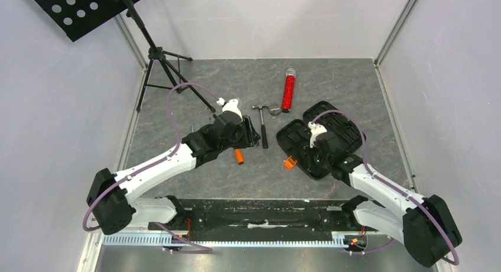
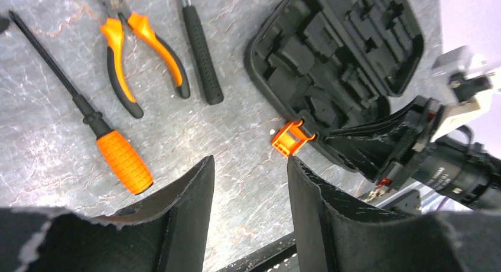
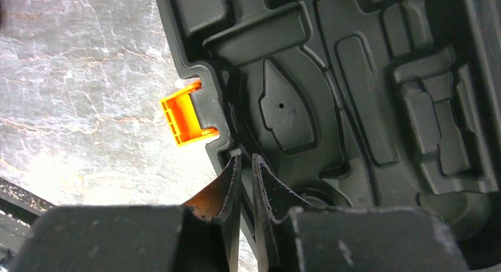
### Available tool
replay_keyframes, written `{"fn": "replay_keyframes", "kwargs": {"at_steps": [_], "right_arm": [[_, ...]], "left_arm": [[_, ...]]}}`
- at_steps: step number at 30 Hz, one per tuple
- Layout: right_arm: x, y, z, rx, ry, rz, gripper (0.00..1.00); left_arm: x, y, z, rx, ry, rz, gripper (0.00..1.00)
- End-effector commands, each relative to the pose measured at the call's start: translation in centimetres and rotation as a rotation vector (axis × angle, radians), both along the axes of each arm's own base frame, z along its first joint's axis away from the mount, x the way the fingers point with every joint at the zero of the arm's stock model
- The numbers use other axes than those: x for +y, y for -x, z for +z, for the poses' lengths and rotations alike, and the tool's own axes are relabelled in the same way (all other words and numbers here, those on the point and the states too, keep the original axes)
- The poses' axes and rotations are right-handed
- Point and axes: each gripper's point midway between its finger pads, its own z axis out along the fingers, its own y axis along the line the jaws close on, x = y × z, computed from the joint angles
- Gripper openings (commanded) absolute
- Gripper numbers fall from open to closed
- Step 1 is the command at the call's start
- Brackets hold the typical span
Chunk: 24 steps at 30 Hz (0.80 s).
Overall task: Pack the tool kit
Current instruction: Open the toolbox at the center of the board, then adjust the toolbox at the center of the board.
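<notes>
The tool kit's black case (image 1: 324, 136) lies open on the table, moulded slots up, with its orange latch (image 1: 289, 163) at the near-left edge. My right gripper (image 3: 246, 162) is shut on the case's rim (image 3: 208, 139), right beside the latch (image 3: 184, 119). An orange-handled screwdriver (image 2: 121, 159), orange-and-black pliers (image 2: 139, 53) and a hammer (image 1: 262, 125) lie on the table left of the case (image 2: 337, 53). My left gripper (image 2: 251, 165) hangs open above bare table between the screwdriver and the latch (image 2: 289, 138), holding nothing.
A red cylindrical tube (image 1: 289, 90) lies behind the hammer. A black tripod stand (image 1: 159, 65) with a perforated tray stands at the back left. Walls close in the table on three sides.
</notes>
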Motion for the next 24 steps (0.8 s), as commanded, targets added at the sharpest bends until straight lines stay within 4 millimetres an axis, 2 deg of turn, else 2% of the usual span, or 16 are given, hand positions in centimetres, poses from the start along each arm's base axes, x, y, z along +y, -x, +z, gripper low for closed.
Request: {"fn": "replay_keyframes", "kwargs": {"at_steps": [1,4,7,9,12,13,17,19,22,24], "right_arm": [[1.2,0.1,-0.8,0.026,-0.031,-0.089,0.11],[3.2,-0.4,-0.1,0.017,-0.074,-0.074,0.13],[4.1,-1.2,1.6,-0.004,-0.061,-0.038,0.25],[2.8,-3.0,3.7,-0.08,0.028,-0.064,0.37],[-0.6,-5.3,6.1,-0.161,0.182,-0.133,0.5],[-1.9,-5.7,6.2,-0.162,0.215,-0.16,0.54],[-5.4,-6.3,5.0,-0.116,0.249,-0.222,0.64],[-6.7,-6.2,3.9,-0.093,0.269,-0.249,0.66],[-7.7,-5.8,2.1,-0.055,0.25,-0.262,0.66],[-7.6,-5.4,0.7,-0.018,0.216,-0.255,0.66]], "left_arm": [[-0.9,0.6,-2.3,0.051,-0.03,-0.06,0.55],[-2.8,0.7,-3.2,0.095,0.003,-0.104,0.55],[-4.4,0.3,-4.3,0.137,0.015,-0.125,0.55],[-5.3,-0.2,-4.8,0.148,0.023,-0.126,0.55],[-7.2,-0.3,-5.4,0.182,0.04,-0.174,0.56],[-7.7,-0.4,-6.1,0.197,0.031,-0.185,0.56],[-10.0,-0.6,-7.4,0.234,0.035,-0.236,0.56],[-10.9,-0.8,-7.9,0.245,0.031,-0.253,0.56],[-12.0,-1.0,-8.9,0.271,0.025,-0.278,0.56],[-12.4,-1.1,-9.5,0.284,0.019,-0.289,0.56]]}}
